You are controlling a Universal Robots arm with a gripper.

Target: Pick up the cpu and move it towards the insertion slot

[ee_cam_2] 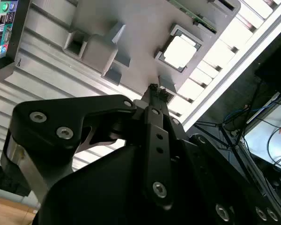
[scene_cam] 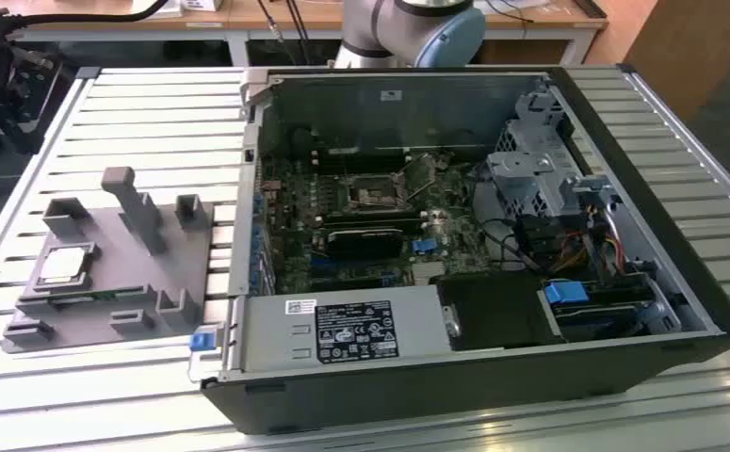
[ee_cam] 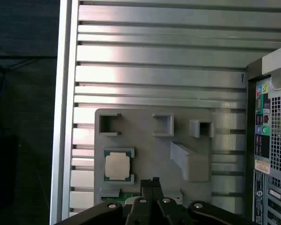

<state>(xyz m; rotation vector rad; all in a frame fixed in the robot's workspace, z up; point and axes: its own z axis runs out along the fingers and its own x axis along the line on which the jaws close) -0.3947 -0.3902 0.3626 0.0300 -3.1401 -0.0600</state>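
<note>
First wrist view: the gripper [ee_cam: 152,181] is hanging over the edge of the grey tray [ee_cam: 150,150], its two black jaws pressing together at the tips and gripping nothing; the second wrist view is giving the same reading, the gripper [ee_cam_2: 153,88] tapering to one closed point above the tray [ee_cam_2: 131,28]. Near those tips, but apart from them, the cpu [ee_cam: 118,165] is lying flat in a square recess of the tray; it is showing a pale silvery-grey lid with rounded corners, framed by a thin darker rim, and in the second wrist view the cpu [ee_cam_2: 179,50] is glaring almost white. In the exterior view the cpu [scene_cam: 63,266] is sitting in the tray [scene_cam: 126,264] on the slatted metal table [scene_cam: 151,113], towards the exterior view's left; the insertion slot [scene_cam: 374,195], a metal-framed square with a dark centre, is lying well apart inside the open computer case [scene_cam: 465,377].
</note>
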